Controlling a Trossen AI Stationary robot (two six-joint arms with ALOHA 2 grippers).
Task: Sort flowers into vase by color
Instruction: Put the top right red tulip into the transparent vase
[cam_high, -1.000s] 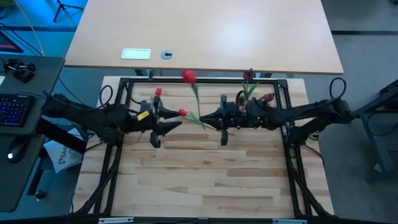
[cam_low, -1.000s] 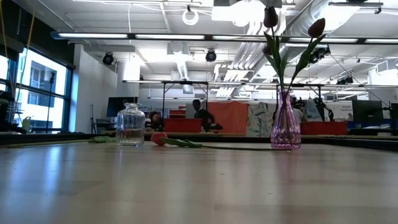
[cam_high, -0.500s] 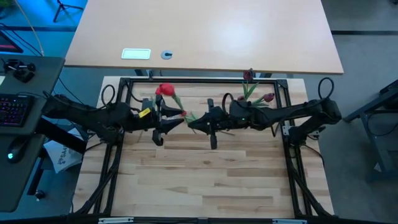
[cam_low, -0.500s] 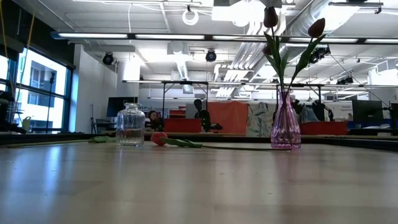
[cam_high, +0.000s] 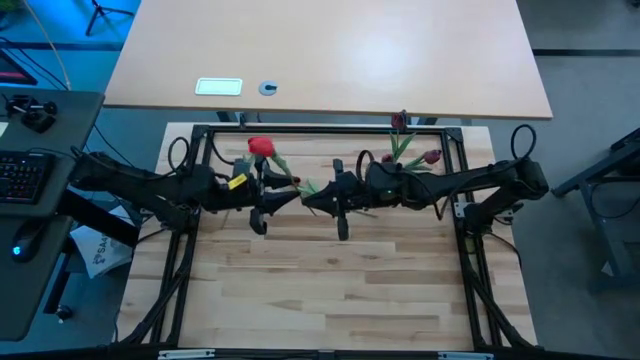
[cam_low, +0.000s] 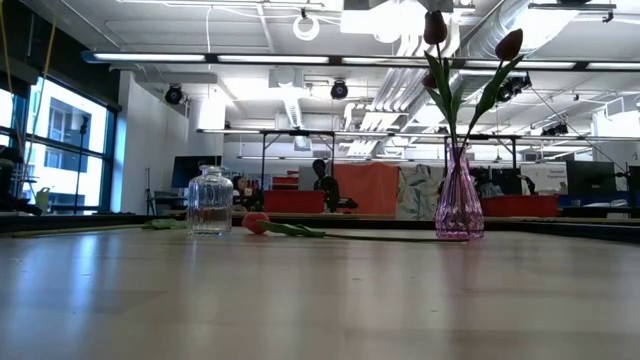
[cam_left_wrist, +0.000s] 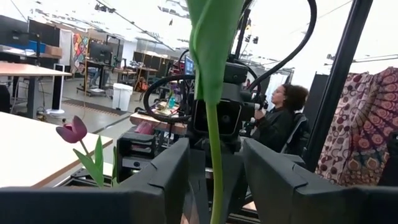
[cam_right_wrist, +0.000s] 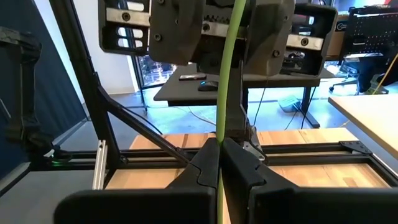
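High view: right gripper (cam_high: 308, 197) and left gripper (cam_high: 292, 193) meet tip to tip mid-table; bright red artificial tulip (cam_high: 262, 147) on a thin green stem sits between them, head over the left arm.

Low view: purple ribbed glass vase (cam_low: 459, 196) holds two dark maroon tulips (cam_low: 508, 44); small clear glass bottle (cam_low: 210, 201) stands left of it, another red tulip (cam_low: 256, 222) lying between them on the wooden table (cam_low: 320, 300).

Left wrist view: left fingers (cam_left_wrist: 166, 168) spread, stem in the gap, not pinched.

Right wrist view: right fingers (cam_right_wrist: 205, 163) clamped on the stem.
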